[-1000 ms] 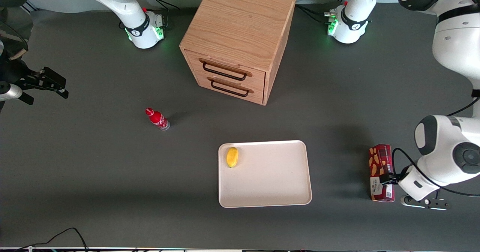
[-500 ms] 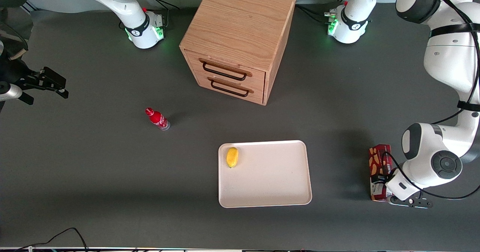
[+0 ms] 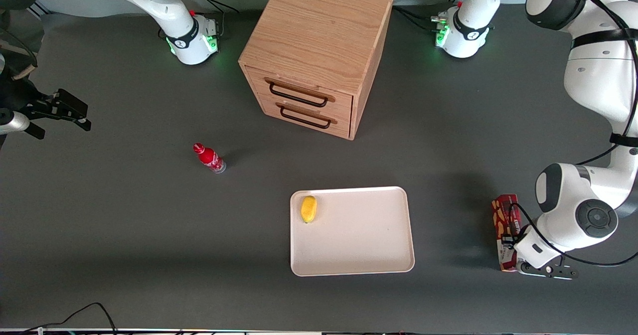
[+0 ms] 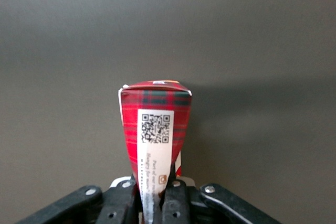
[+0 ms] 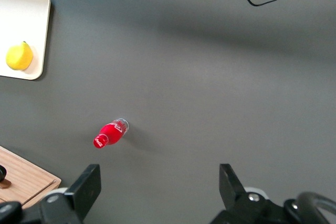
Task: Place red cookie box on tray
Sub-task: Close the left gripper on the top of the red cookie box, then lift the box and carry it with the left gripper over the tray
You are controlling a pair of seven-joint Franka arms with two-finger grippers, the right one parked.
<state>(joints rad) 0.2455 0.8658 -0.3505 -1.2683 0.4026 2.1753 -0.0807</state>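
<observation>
There is one red cookie box [image 3: 503,225], one tray [image 3: 394,255], one lemon [image 3: 308,209], one small red bottle [image 3: 209,158] and one wooden cabinet [image 3: 319,51] with two drawers, both shut. The gripper [image 3: 512,243] sits at the working arm's end of the table, low over the dark table [image 3: 124,215], with its fingers [image 4: 176,200] clamped on the cookie box near the end of the box that lies closer to the front camera. In the left wrist view the gripper [image 4: 155,205] pinches the narrow width of the red cookie box [image 4: 155,129], whose tartan face with a white label and a printed code square runs away from the fingers. The tray lies near the gripper, toward the parked arm's end, apart from the box. The tray holds only the lemon, which rests in the tray corner farthest from the gripper. The cabinet stands farther from the front camera than the gripper, and the bottle stands on the table well apart from the gripper, toward the parked arm's end.
</observation>
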